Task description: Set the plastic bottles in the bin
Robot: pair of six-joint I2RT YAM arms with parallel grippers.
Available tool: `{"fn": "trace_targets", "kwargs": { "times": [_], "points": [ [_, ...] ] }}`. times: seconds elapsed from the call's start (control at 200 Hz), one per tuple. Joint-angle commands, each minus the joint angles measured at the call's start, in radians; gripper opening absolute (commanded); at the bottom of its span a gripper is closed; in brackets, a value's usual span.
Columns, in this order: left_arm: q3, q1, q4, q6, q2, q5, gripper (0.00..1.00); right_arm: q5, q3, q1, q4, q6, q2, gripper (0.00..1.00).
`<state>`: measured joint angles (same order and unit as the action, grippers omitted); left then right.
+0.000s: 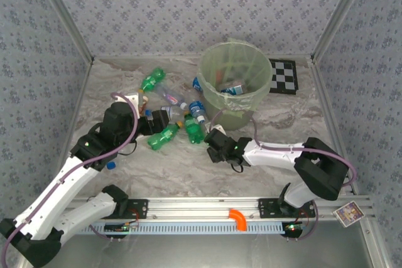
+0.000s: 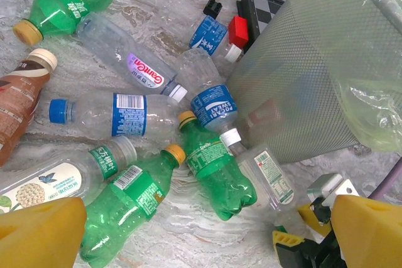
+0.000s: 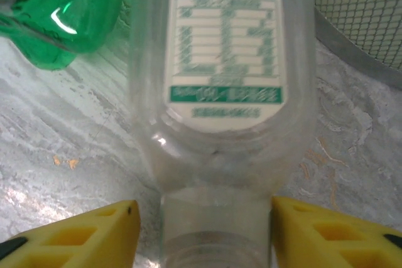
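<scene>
Grey, marble-veined table (image 1: 182,171) carrying a tall round bin (image 1: 242,106) near its far edge, right of centre. The bin tapers downward, has a fine mesh wall, and is lined with thin, crinkled yellow-green film. At least one bottle with a blue label lies inside it. A black-and-white checkerboard card (image 1: 282,76) lies just beside the bin, toward the far right corner. The plastic bottles (image 2: 135,115) lie on their sides in a loose heap to the left of the bin and nearer than it. Ribbed green bottles have yellow caps, one of them marked "Sprite" (image 2: 213,164). A clear one has a blue "POCARI SWEAT" band (image 2: 213,106), and another clear one has a blue cap and a barcode label. A brown bottle (image 2: 19,101) has a cream cap. The left claw (image 2: 204,236) hangs released over the heap, its yellow fingers spread wide. The right claw (image 3: 204,230) brackets the narrow end of a clear bottle with a white, green-printed label (image 3: 223,61), which lies next to the foot of the bin. A slit of table shows beside one finger, so the bottle is not clenched.
</scene>
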<state>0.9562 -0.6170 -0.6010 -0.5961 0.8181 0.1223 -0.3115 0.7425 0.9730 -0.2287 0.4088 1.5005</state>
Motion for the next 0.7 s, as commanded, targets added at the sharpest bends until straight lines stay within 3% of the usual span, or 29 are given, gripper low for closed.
{"fn": "trace_targets", "kwargs": {
  "times": [0.0, 0.255, 0.33, 0.41, 0.7],
  "points": [
    [0.01, 0.005, 0.011, 0.013, -0.012, -0.011, 1.0, -0.023, -0.018, -0.002, 0.02, -0.001, 0.022, 0.56],
    [0.007, 0.004, 0.02, 0.018, -0.034, -0.026, 1.0, -0.058, -0.024, 0.019, 0.003, -0.015, 0.029, 0.57],
    [0.01, 0.004, 0.024, 0.016, -0.038, -0.034, 1.0, -0.066, -0.024, 0.028, -0.007, -0.019, 0.024, 0.52],
    [0.01, 0.004, 0.026, 0.015, -0.041, -0.047, 1.0, -0.074, -0.016, 0.045, -0.024, -0.027, 0.014, 0.4],
    [0.024, 0.005, 0.02, 0.024, -0.057, -0.044, 1.0, -0.21, 0.036, 0.164, -0.171, 0.001, -0.078, 0.39]
  ]
}}
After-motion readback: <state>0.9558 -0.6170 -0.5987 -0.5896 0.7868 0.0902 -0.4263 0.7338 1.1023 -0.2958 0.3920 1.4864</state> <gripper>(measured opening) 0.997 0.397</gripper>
